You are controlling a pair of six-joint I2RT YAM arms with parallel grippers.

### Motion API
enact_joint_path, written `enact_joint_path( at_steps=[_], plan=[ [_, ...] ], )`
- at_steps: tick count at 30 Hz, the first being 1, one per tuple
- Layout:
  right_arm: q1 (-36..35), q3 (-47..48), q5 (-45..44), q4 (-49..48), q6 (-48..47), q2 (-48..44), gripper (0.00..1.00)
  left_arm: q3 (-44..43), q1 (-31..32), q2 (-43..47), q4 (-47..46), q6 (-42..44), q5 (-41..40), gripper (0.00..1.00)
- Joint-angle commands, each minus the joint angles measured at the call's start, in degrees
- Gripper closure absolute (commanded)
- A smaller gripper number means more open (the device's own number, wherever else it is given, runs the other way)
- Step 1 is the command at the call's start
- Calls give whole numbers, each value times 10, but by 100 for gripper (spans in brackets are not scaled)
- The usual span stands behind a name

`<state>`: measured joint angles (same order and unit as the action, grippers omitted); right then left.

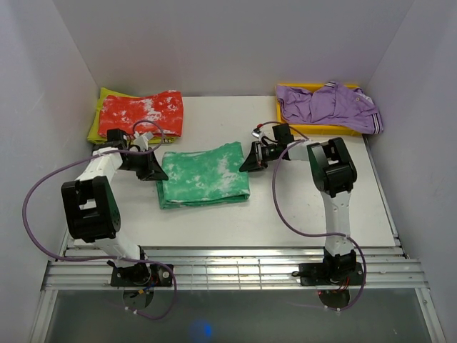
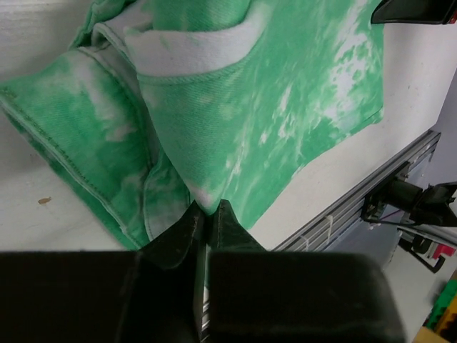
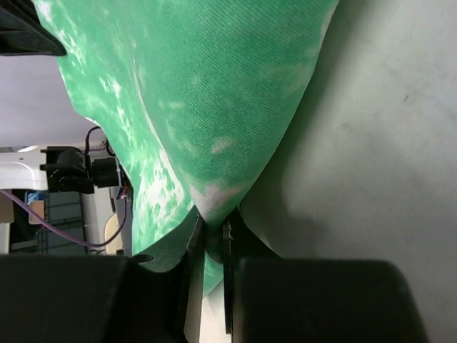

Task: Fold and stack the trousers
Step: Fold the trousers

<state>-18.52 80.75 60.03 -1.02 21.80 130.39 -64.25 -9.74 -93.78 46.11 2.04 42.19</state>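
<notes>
Angling inward, both end effectors (image 2: 206,213) (image 3: 211,223) pinch the trousers (image 1: 205,175).

Table (image 1: 300,207) — trousers (image 1: 203,177) ctr, clothes stack (image 1: 139,114) rear-L, yellow tray (image 1: 321,131) rear-R.

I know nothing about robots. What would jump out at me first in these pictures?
The bright green trousers, folded at the centre, with the left gripper and right gripper each pinching one side of them. A red-and-white garment lies at the back left, and a purple garment sprawls over a yellow tray at the back right.
</notes>
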Motion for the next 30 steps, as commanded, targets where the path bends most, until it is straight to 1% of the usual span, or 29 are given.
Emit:
enact_joint_path(
  at_steps=[1,2,3,4,5,6,7,8,9,10,11,13,14,15,16,17,18,20,21,24,27,29,30],
  plan=[
    [-4,-23,-60,-6,-9,-81,92,-32,3,15,4,13,24,93],
    [-4,-28,-71,2,-21,-92,92,-42,2,24,4,16,57,100],
    [-4,-28,-83,11,-31,-111,90,-47,2,32,3,18,77,100],
    [-4,-25,-102,52,-39,-118,72,-48,0,50,4,19,102,100],
    [-4,-19,-112,71,-60,-123,65,-49,-2,58,4,17,138,100],
    [-4,-3,-123,93,-72,-130,57,-42,-5,66,4,11,154,100],
    [-4,5,-151,115,-84,-131,41,-33,-17,72,4,9,168,100],
    [-4,16,-164,159,-99,-132,38,-19,-26,78,1,8,179,100],
    [-3,26,-177,176,-121,-137,35,15,-36,76,1,9,197,100],
    [-2,37,-198,188,-130,-140,29,35,-61,73,1,27,199,100],
    [-2,41,-210,200,-136,-145,27,55,-74,58,-4,31,201,100],
    [-2,54,-223,205,-154,-154,25,110,-103,28,-43,33,199,100],
    [-3,63,-222,215,-163,-155,25,123,-109,12,-63,26,197,100],
    [-5,69,-213,214,-171,-154,26,126,-118,-33,-85,37,192,100],
    [-5,85,-188,217,-179,-152,28,133,-131,-53,-106,34,185,100],
    [-6,95,-178,217,-180,-149,28,136,-137,-75,-120,24,184,100],
    [-12,105,-150,220,-182,-139,28,132,-141,-125,-115,29,164,100],
    [-20,147,-133,235,-193,-124,29,110,-142,-169,-110,38,148,100],
    [-30,158,-109,240,-193,-110,29,100,-142,-201,-103,39,142,100],
    [-55,193,-49,236,-174,-81,30,64,-142,-228,-95,45,90,100],
    [-80,195,-5,218,-158,-59,30,37,-143,-243,-89,52,48,100],
    [-90,191,2,224,-163,-47,30,23,-143,-241,-83,56,40,99],
    [-93,174,0,225,-178,-38,29,8,-143,-238,-81,60,35,96]
  ],
)
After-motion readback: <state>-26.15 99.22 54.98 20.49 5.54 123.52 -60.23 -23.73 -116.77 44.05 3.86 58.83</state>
